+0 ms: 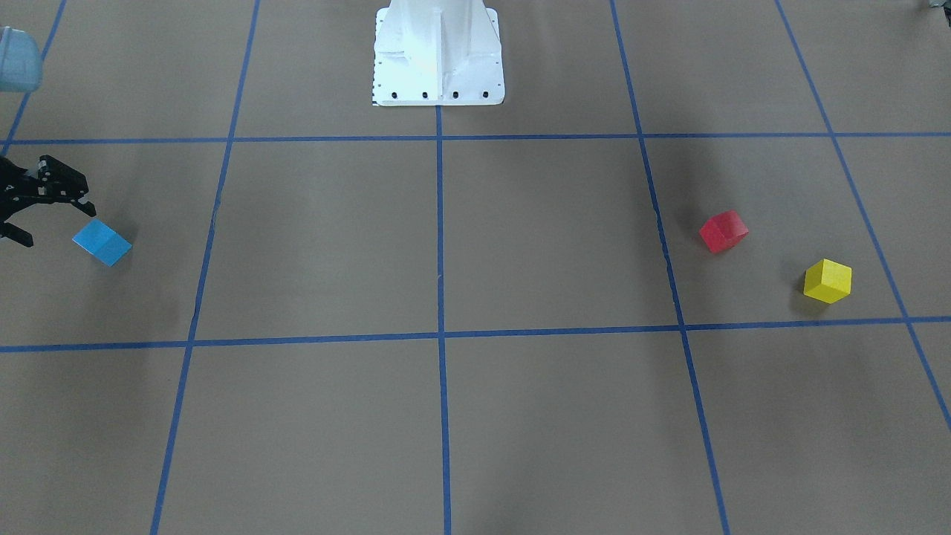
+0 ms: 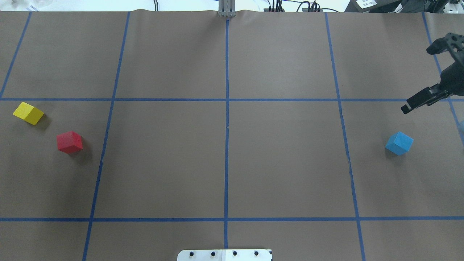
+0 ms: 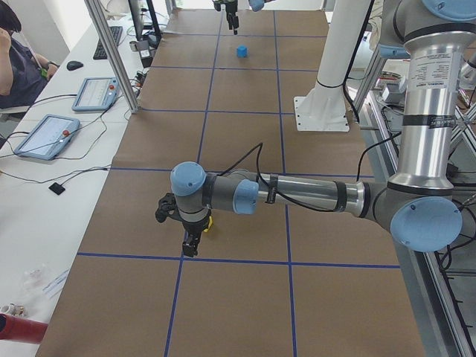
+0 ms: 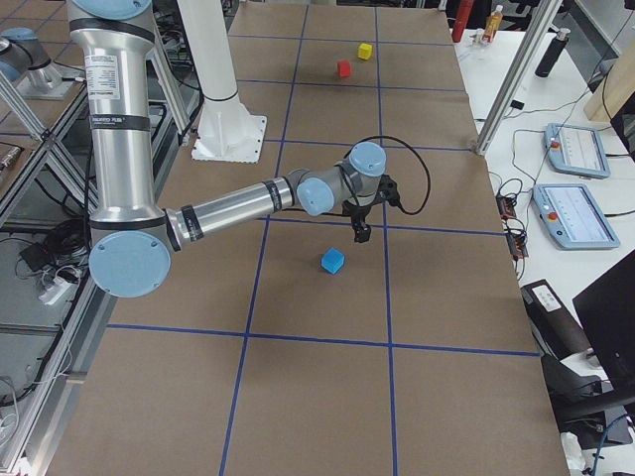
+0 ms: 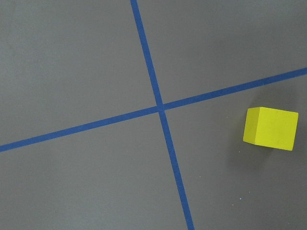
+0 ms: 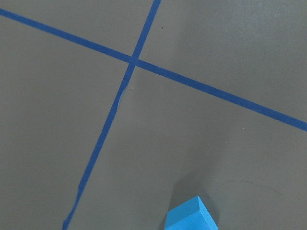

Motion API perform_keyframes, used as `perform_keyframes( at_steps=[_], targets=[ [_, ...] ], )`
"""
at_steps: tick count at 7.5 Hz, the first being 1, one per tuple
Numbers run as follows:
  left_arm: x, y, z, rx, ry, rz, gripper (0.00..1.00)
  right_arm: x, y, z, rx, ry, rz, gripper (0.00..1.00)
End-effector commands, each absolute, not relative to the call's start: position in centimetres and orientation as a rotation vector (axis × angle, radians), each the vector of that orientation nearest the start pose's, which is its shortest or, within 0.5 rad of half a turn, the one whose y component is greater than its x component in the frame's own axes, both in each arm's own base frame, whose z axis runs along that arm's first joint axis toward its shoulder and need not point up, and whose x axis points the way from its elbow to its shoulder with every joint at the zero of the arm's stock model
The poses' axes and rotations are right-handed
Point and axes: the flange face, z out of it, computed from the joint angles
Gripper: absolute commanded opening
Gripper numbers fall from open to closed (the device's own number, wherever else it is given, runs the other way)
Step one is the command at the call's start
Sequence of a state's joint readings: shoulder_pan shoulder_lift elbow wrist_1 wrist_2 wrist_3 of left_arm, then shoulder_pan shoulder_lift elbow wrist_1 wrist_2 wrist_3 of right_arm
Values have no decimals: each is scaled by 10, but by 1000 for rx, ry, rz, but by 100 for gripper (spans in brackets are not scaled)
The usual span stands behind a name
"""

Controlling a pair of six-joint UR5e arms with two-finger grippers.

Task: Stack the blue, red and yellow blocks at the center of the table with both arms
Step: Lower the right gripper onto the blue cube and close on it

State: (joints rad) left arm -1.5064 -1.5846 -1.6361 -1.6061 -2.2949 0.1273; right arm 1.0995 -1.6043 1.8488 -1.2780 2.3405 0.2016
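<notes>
Since spot straight ahead of white pedestal holds no block, stack not started. Nearest pedestal: red block far to its left, blue block far to its right, each lying alone. Farther out, left: yellow block, beyond red. My left gripper hangs near yellow; it is open. Farthest, right: my right gripper, jaws spread, empty, beyond blue. All three pickups remain.
</notes>
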Motion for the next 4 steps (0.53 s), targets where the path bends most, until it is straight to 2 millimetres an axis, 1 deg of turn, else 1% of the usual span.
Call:
perform_keyframes(
  at_steps=[1,2,4],
  targets=[
    [-35,-508,618,134,721,225,100,-171,-449,519,342,-848,-628,99],
    [-35,-507,618,135,722,224,100,-189,-445,527,317,-850,-665,99],
    [-35,-507,619,133,721,225,100,-217,-441,539,287,-824,-707,99]
  ],
)
